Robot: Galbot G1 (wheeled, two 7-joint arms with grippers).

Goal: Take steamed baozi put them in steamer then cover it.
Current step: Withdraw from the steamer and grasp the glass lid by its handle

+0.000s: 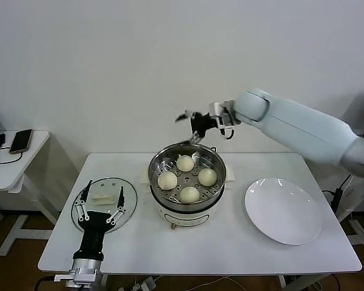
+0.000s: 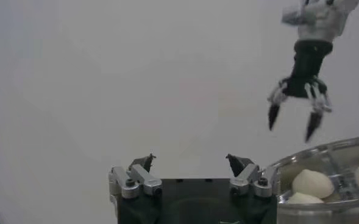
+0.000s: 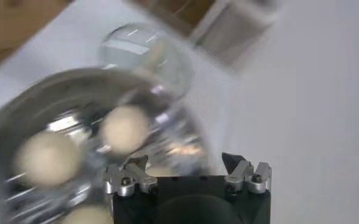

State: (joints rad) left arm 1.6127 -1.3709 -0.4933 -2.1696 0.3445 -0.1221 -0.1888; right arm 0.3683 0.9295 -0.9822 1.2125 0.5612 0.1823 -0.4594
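Now, head view: four buns sit in the steamer (image 1: 187,177) at table centre. Taking the pot as a clock face with 12 toward the wall: one bun (image 1: 185,162) at 12, one (image 1: 207,176) at 3, one (image 1: 190,194) at 6, one (image 1: 167,180) at 9. All rest dome-up on the perforated tray, apart from one another. They are round, so no long axis to note.

The lid (image 1: 104,204) lies flat on the table, at 9 o'clock from the pot and well apart from it. Its white rectangular handle (image 1: 102,196) faces up, long axis running roughly left to right across the table. Pot uncovered.

Left gripper (image 1: 101,204) is held high in the air, fingers spread wide and pointing toward the wall, gripping nothing. The fingertips do not touch the glass. The left wrist view shows the same jaws apart.

Right gripper (image 1: 197,123) hangs in the air above the pot's 12 o'clock rim, near the wall, arm reaching in from the right. Fingers parted and empty; the left wrist view shows it (image 2: 294,119) splayed above the pot rim.

A white plate (image 1: 283,211) sits at 3 o'clock from the pot. A side table (image 1: 12,159) stands off the robot's left, a phone (image 1: 20,140) on it.
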